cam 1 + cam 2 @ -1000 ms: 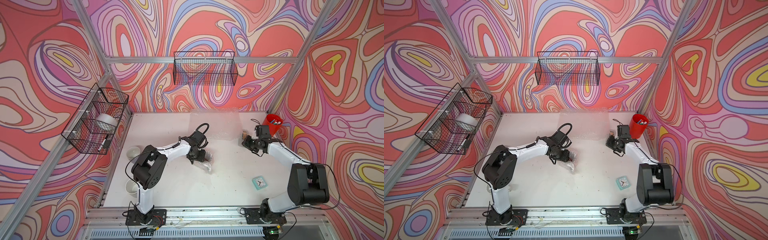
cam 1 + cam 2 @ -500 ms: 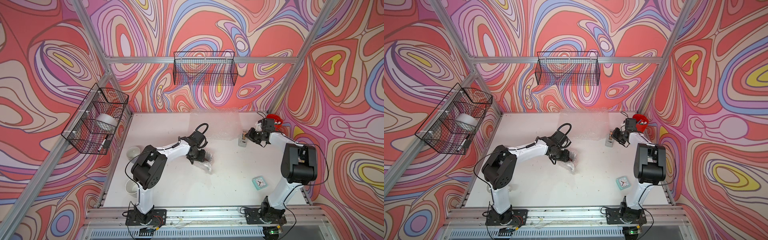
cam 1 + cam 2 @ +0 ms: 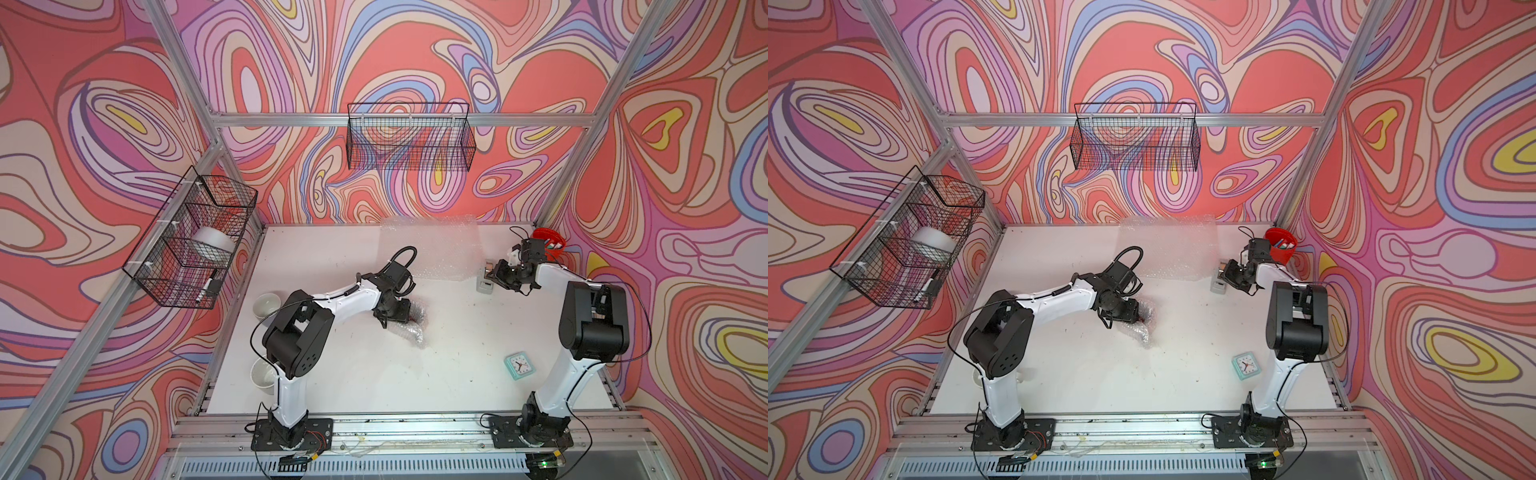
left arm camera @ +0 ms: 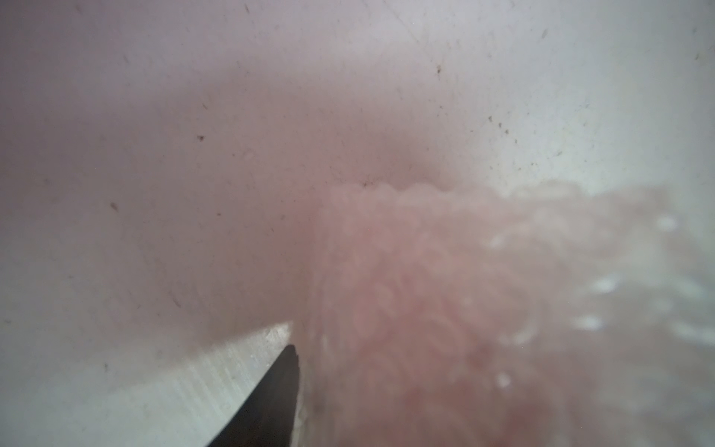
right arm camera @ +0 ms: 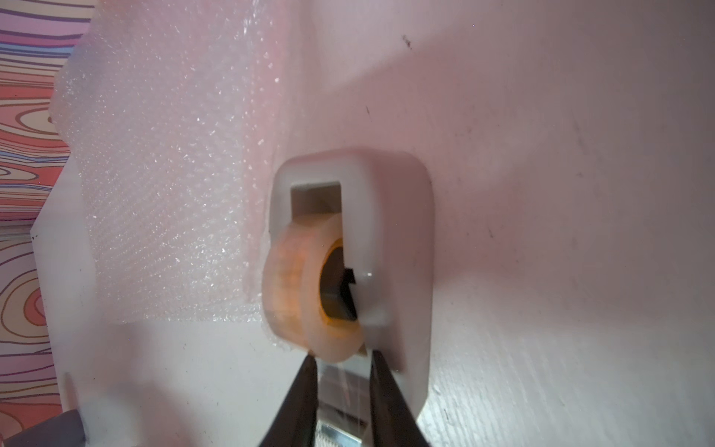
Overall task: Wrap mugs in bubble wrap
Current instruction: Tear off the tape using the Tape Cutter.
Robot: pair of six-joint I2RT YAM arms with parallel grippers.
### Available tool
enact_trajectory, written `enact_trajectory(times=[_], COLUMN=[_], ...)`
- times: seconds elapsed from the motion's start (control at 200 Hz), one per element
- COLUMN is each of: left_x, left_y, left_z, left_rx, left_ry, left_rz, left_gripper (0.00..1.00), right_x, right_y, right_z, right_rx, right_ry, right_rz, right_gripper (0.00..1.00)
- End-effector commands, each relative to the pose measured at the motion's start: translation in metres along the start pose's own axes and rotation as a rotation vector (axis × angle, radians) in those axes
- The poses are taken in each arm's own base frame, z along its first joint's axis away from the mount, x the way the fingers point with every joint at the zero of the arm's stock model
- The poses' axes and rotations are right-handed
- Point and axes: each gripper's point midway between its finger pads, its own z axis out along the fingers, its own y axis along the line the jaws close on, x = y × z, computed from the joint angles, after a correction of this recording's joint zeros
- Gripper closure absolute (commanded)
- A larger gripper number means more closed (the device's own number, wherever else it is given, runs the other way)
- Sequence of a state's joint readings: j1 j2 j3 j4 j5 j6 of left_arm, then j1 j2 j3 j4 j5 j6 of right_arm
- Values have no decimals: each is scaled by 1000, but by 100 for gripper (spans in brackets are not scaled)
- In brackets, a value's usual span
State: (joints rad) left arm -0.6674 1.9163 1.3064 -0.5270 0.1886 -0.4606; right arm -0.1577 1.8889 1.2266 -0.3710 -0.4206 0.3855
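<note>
White table (image 3: 353, 374), mug bundled mid-table, tape dispenser by the sheet.
Flat bubble wrap sheet (image 3: 432, 249) lies at back ctr; red mug (image 3: 1144, 318) sits mid-table in more wrap w/ left gripper (image 3: 402, 316) on it, opening can't tell; right gripper (image 5: 342, 358) at tape dispenser (image 5: 398, 240), jaws slightly apart, tips either side of tape strip (image 5: 340, 381).

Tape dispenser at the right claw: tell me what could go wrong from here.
1. The right claw stands open astride the tape strip at the tape dispenser's cutter end. Nothing pins the dispenser, so a pull may drag it instead of drawing tape.
2. The flat bubble wrap sheet lies right beside the dispenser, so a freed sticky end could catch on it.
3. Only the left claw sits on the wrapped mug, which looks untaped. The wrap may spring loose.
</note>
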Motion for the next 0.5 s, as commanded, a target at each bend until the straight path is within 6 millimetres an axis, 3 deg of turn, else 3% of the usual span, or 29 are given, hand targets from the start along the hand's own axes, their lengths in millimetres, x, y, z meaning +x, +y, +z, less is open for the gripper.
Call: enact_trajectory(times=[0.0, 0.2, 0.496], left_x=[27, 29, 29], left_y=[23, 24, 24], left_z=[14, 15, 16], left_rx=[-86, -84, -84], left_ry=[99, 102, 104], left_rz=[-13, -16, -14], left_gripper=[46, 47, 47], right_x=[-3, -4, 2], right_y=[2, 10, 2], right_z=[5, 3, 5], right_rx=[-36, -126, -167], right_ry=[1, 2, 34], right_rz=[-2, 25, 88], right_gripper=[74, 74, 73])
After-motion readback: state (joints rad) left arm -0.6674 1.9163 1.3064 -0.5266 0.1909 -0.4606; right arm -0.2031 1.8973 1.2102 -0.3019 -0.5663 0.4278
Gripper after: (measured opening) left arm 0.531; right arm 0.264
